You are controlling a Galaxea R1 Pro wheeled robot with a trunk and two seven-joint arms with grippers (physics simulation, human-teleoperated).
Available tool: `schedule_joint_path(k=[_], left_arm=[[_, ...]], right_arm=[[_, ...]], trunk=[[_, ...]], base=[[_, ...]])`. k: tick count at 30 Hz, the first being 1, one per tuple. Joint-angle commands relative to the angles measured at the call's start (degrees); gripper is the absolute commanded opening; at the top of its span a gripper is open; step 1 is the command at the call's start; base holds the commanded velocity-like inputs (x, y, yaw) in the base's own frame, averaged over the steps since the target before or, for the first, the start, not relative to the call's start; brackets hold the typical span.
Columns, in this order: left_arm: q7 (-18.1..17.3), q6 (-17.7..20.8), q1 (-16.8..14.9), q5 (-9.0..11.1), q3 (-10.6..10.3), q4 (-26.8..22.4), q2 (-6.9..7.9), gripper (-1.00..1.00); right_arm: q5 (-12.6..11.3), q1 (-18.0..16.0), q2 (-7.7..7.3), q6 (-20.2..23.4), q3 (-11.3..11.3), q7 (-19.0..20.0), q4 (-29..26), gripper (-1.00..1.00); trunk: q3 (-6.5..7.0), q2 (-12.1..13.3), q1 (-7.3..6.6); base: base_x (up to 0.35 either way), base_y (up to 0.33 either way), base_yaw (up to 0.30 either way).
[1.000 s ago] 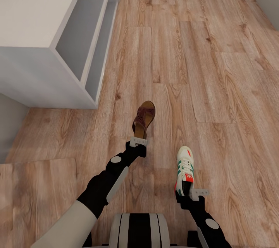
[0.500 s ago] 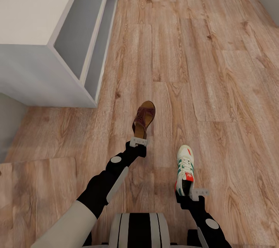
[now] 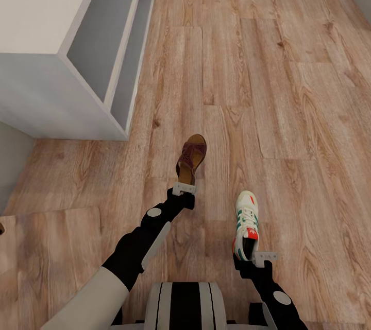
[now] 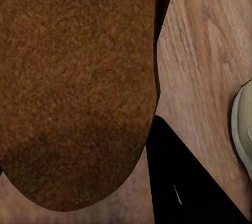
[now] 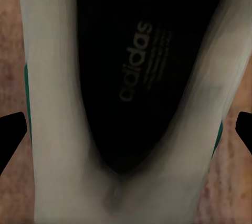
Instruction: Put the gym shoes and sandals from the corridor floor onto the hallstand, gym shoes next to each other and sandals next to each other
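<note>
**One sandal held and one gym shoe about to be grasped near the hallstand**

The sandal (image 3: 192, 159) was off the floor, grasped at its heel end by the left hand (image 3: 184, 189), its toe pointing away from the robot to the right of the near end of the hallstand (image 3: 46, 36). It hung close in front of that end, a little out from the open shelves. In the left wrist view the tan insole of the sandal (image 4: 79, 82) sat right against the camera, which fits a clenched grip on the heel.

The gym shoe (image 3: 246, 224) stood on the floor between the right hand's open fingers, not yet gripped, toe forward. It sat farther from the hallstand than the sandal, out on the bare floor (image 3: 288, 88). The right wrist view looked straight down into the dark inside of the gym shoe (image 5: 126, 93), with the white collar on both sides.

Holding the sandal by the heel probably kept its toe free to slide onto a shelf or the flat top first. Neither shoe was yet on the hallstand, whose visible top and shelves carried no shoes. The other sandal and the other gym shoe could not be placed from these views.
</note>
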Motion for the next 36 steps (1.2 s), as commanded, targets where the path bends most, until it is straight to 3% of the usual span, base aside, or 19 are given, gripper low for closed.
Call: schedule_joint_path(k=[1, 5, 6, 36], left_arm=[[0.02, 0.31, -0.02, 0.31, -0.03, -0.07, 0.01, -1.0], [0.02, 0.31, -0.02, 0.31, -0.02, -0.08, 0.01, -1.0], [0.02, 0.31, -0.02, 0.31, -0.04, -0.07, 0.01, -1.0], [0.02, 0.31, -0.02, 0.31, -0.02, -0.07, 0.01, -1.0]], right_arm=[[-0.04, 0.0, 0.04, 0.32, -0.08, -0.01, -0.1, 1.0], [-0.04, 0.0, 0.04, 0.32, -0.08, -0.01, -0.06, 1.0], [-0.04, 0.0, 0.04, 0.32, -0.08, -0.01, -0.06, -1.0], [-0.04, 0.0, -0.01, 0.32, -0.12, -0.01, -0.1, -1.0]], trunk=[[-0.03, -0.01, -0.01], [-0.03, -0.01, -0.01], [-0.03, -0.01, -0.01], [-0.03, -0.01, -0.01]], base=[[0.0, 0.0, 0.0], [0.0, 0.0, 0.0], [0.0, 0.0, 0.0], [0.0, 0.0, 0.0]])
